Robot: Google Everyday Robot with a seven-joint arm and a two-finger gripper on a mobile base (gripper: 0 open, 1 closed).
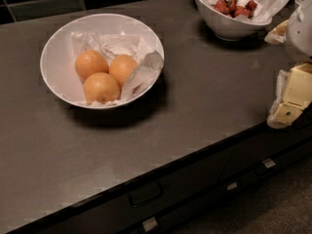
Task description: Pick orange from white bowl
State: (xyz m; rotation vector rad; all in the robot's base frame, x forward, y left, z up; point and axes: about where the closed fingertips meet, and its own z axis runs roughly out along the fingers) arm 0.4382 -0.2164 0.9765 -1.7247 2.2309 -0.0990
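Three oranges (101, 87) are sitting clustered and touching in the white bowl (56, 52), resting on the crumpled paper (122, 45) lining it. That bowl is standing on a dark grey matte table (204, 106), left of centre. A second bowl (224, 28) holding strawberries (235, 7) is standing at the far right, well apart. The claw (291, 99) is hanging at the right edge, well away from the oranges; it is fully open. Dark tiles (48, 4) are backing the table, and drawers (195, 189) are running beneath its front.
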